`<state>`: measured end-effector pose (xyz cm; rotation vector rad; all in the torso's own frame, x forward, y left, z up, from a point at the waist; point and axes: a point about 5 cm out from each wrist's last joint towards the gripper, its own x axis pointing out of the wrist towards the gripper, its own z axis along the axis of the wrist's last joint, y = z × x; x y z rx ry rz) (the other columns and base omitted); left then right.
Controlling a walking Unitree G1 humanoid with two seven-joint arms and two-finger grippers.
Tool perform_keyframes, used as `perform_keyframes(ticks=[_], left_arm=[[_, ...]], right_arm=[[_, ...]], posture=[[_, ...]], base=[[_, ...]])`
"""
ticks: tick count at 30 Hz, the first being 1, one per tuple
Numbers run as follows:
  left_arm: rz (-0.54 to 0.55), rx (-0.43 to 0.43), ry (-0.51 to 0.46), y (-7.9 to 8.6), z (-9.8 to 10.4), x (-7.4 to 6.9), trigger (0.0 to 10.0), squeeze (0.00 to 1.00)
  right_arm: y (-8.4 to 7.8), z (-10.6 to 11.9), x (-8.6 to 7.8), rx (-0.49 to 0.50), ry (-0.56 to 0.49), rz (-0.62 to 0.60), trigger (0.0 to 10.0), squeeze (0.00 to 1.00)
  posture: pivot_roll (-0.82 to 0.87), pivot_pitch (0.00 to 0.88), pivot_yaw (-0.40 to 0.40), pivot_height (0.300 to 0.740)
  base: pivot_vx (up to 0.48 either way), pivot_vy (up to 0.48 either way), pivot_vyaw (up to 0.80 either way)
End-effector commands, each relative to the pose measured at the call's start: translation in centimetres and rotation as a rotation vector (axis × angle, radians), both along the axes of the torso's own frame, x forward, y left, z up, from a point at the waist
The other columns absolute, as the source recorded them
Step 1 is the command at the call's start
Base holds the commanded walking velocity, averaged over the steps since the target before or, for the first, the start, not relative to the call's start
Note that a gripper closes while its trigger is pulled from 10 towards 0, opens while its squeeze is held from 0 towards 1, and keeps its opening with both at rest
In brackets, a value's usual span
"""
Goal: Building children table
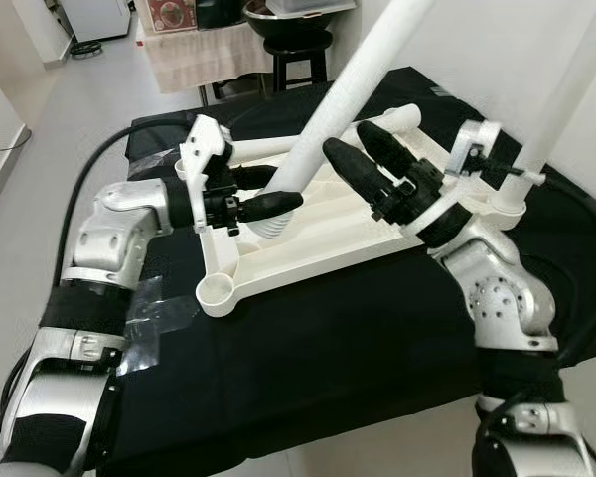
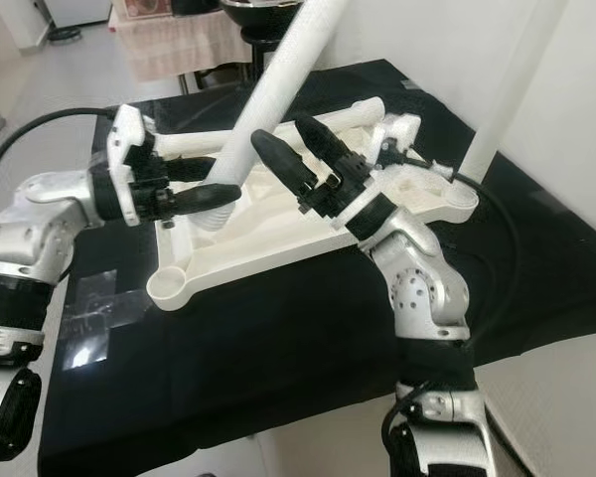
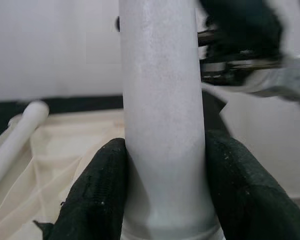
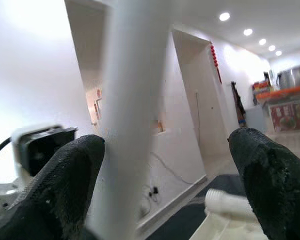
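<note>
Gripping a white table leg [image 1: 350, 84] near its base, the left claw [image 1: 278, 204] is holding it above the upturned tabletop [image 1: 308, 238]. Just beside it, the right claw [image 1: 363, 149] is hovering with fingers spread. A tilted leg risks jamming. The near corner socket [image 1: 215, 291] is sitting empty
</note>
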<state>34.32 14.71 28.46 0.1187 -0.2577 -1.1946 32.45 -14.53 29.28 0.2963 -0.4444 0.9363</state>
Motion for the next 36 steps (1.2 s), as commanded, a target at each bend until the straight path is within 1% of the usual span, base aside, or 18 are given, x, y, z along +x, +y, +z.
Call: perform_keyframes(ticks=[1, 2, 4, 7, 10, 12, 15, 20, 27, 28, 29, 30, 31, 32, 33, 34, 35, 36], left_arm=[[-0.034, -0.04, -0.007, 0.5, 0.4, -0.6, 10.0, 0.0], [-0.053, -0.05, -0.009, 0.4, 0.4, -0.8, 10.0, 0.0], [-0.086, -0.053, -0.016, 0.1, 0.2, -1.3, 10.0, 0.0], [-0.112, -0.041, -0.012, -0.4, -0.2, -1.7, 10.0, 0.0], [-0.126, -0.036, -0.01, -0.6, -0.3, -1.8, 10.0, 0.0], [-0.156, -0.032, -0.008, -0.9, -0.4, -2.1, 10.0, 0.0], [-0.172, -0.032, -0.006, -1.0, -0.3, -2.3, 10.0, 0.0], [-0.183, -0.029, -0.003, -1.0, -0.3, -2.6, 10.0, 0.0], [-0.297, 0.028, 0.018, -1.6, -0.9, -4.1, 10.0, 0.0], [-0.309, 0.042, 0.023, -1.7, -1.1, -4.2, 10.0, 0.0], [-0.315, 0.051, 0.028, -1.7, -1.3, -4.3, 10.0, 0.0], [-0.317, 0.055, 0.031, -1.7, -1.4, -4.4, 10.0, 0.0], [-0.318, 0.057, 0.034, -1.8, -1.5, -4.4, 10.0, 0.0], [-0.32, 0.057, 0.035, -1.8, -1.5, -4.4, 10.0, 0.0], [-0.32, 0.057, 0.035, -1.8, -1.5, -4.4, 10.0, 0.0], [-0.322, 0.057, 0.036, -1.8, -1.5, -4.5, 10.0, 0.0], [-0.322, 0.057, 0.036, -1.8, -1.5, -4.5, 10.0, 0.0], [-0.324, 0.057, 0.037, -1.8, -1.5, -4.5, 10.0, 0.0]], right_arm=[[0.3, 0.0, -0.1, -0.002, 0.005, 0.043, 10.0, 0.0], [0.4, 0.2, -0.1, -0.008, -0.005, 0.053, 10.0, 0.0], [1.2, 0.4, -0.6, -0.049, -0.037, 0.13, 10.0, 0.0], [2.9, 0.0, -1.3, -0.099, -0.05, 0.216, 10.0, 0.0], [3.4, -0.1, -1.4, -0.1, -0.043, 0.238, 10.0, 0.0], [4.5, -0.4, -1.9, -0.105, -0.044, 0.321, 10.0, 0.0], [4.8, -0.6, -2.1, -0.126, -0.056, 0.37, 10.0, 0.0], [4.9, -0.6, -2.1, -0.146, -0.067, 0.379, 10.0, 0.0], [5.7, -0.3, -2.4, -0.177, -0.086, 0.436, 10.0, 0.0], [5.7, -0.2, -2.4, -0.176, -0.087, 0.441, 9.0, 0.0], [5.8, -0.1, -2.3, -0.174, -0.088, 0.444, 8.5, 0.0], [5.8, -0.1, -2.4, -0.172, -0.09, 0.447, 6.9, 0.0], [5.8, 0.0, -2.4, -0.17, -0.091, 0.448, 4.9, 0.0], [5.8, 0.0, -2.4, -0.169, -0.092, 0.45, 4.4, 0.0], [5.8, 0.0, -2.4, -0.169, -0.092, 0.45, 4.4, 0.0], [5.8, 0.0, -2.4, -0.166, -0.092, 0.454, 0.9, 0.0], [5.8, 0.0, -2.4, -0.166, -0.092, 0.454, 0.9, 0.0], [5.9, 0.0, -2.4, -0.165, -0.091, 0.463, 1.2, 0.0]], posture=[[0.0, 0.08, 0.036, 0.74], [0.0, 0.08, 0.036, 0.74], [0.0, 0.081, 0.034, 0.74], [0.0, 0.084, 0.033, 0.74], [0.0, 0.084, 0.033, 0.74], [0.0, 0.084, 0.033, 0.74], [0.01, 0.084, 0.034, 0.74], [0.01, 0.086, 0.035, 0.74], [0.01, 0.088, 0.036, 0.74], [0.01, 0.088, 0.036, 0.74], [0.01, 0.088, 0.036, 0.74], [0.01, 0.088, 0.037, 0.74], [0.01, 0.088, 0.036, 0.74], [0.01, 0.088, 0.036, 0.74], [0.01, 0.088, 0.036, 0.74], [0.01, 0.088, 0.036, 0.74], [0.01, 0.088, 0.036, 0.74], [0.01, 0.088, 0.035, 0.74]], base=[[0.0, 0.0, 0.0], [0.0, 0.0, 0.0], [0.0, 0.0, 0.0], [0.0, 0.0, 0.0], [0.0, 0.0, 0.0], [0.0, 0.0, 0.0], [0.0, 0.0, 0.0], [0.0, 0.0, 0.0], [0.0, 0.0, 0.0], [0.0, 0.0, 0.0], [0.0, 0.0, 0.0], [0.0, 0.0, 0.0], [0.0, 0.0, 0.0], [0.0, 0.0, 0.0], [0.0, 0.0, 0.0], [0.0, 0.0, 0.0], [0.0, 0.0, 0.0], [0.0, 0.0, 0.0]])
